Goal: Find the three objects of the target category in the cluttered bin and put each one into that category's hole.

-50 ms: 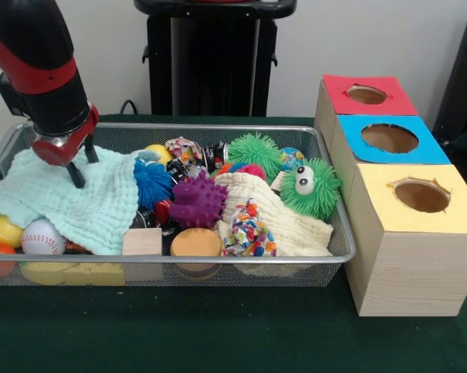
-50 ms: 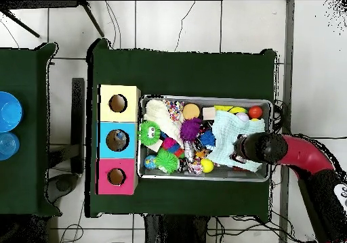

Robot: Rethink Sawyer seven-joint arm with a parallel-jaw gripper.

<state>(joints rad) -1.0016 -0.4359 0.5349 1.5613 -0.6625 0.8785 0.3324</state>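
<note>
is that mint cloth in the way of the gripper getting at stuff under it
Yes. The gripper hangs right over the mint cloth, which drapes across the left end of the wire bin and hides whatever lies beneath. The baseball and yellow ball peek out at its edge.

Wire-mesh metal bin [image 1: 326, 148], crinkled cloth [image 1: 78, 198], matt wooden boxes [image 1: 408, 268].
</note>
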